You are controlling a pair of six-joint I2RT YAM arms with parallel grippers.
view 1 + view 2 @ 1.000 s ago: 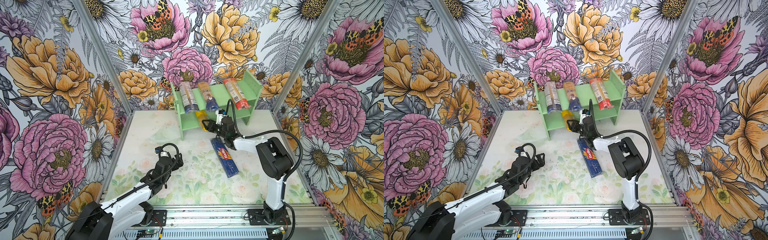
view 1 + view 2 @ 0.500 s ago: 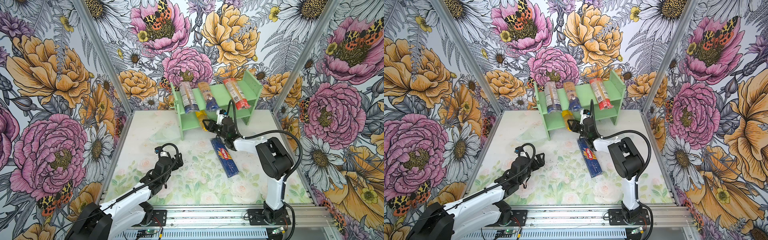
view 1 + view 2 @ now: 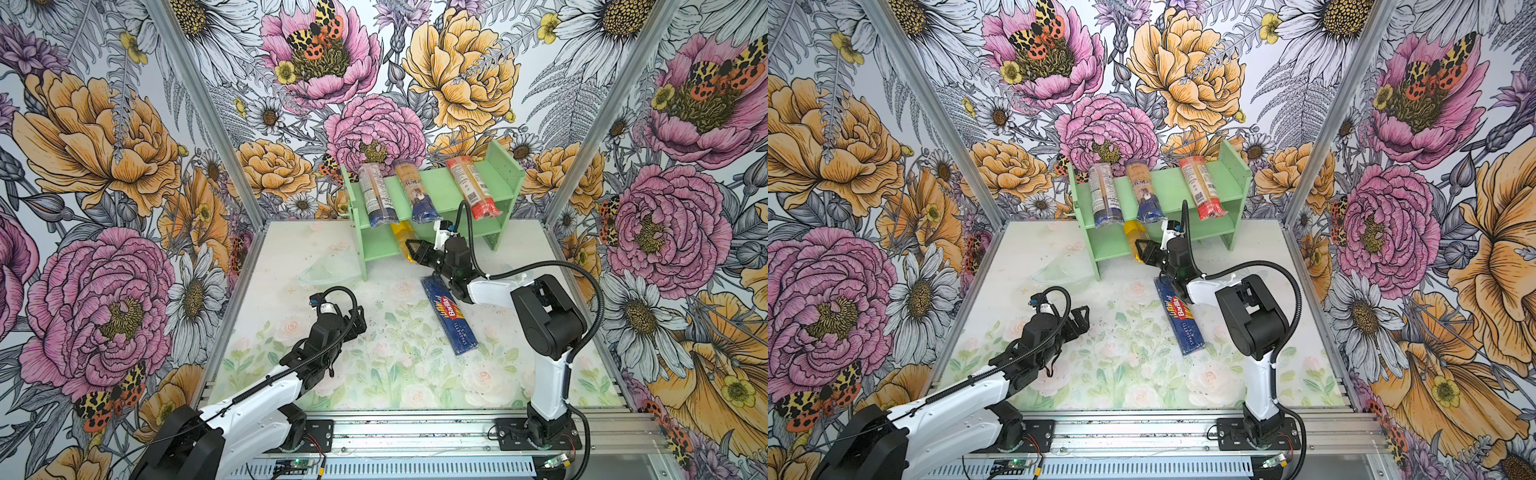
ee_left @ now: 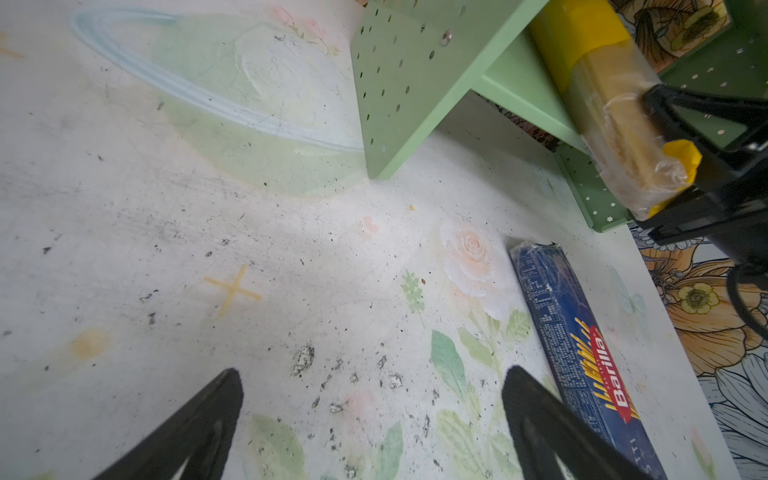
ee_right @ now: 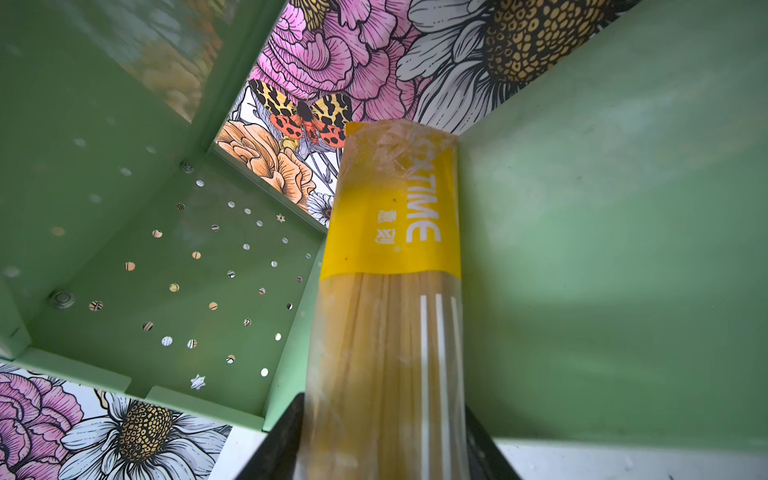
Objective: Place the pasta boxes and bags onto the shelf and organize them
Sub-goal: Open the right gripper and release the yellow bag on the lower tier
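Reaching toward the lower tier of the shelf [image 3: 505,168], the right gripper [image 3: 415,253] is clamped on the near end of the yellow bag [image 3: 401,237]. The bag lies front to back inside that tier, toward its left side. In the right wrist view the bag runs along one green board, with a pegholed side panel beside it and another board close by. Its far yellow end shows against the wallpaper behind the shelf's open back. Three bags lie on the top tier, side by side and apart, all hanging over the front edge: two blue-ended bags [image 3: 376,195] on the left and one red-ended bag [image 3: 471,191] on the right. The blue ends hang just above the yellow bag. One Barilla box [image 3: 449,316] lies flat on the table [image 3: 291,270], angled, in front of the shelf. The right arm covers at most a corner of its far end in both top views. That makes five packs: three on top, one gripped, one on the table. The left gripper [image 3: 357,324] is well apart from all of them, its jaws spread wide over bare table and holding nothing.
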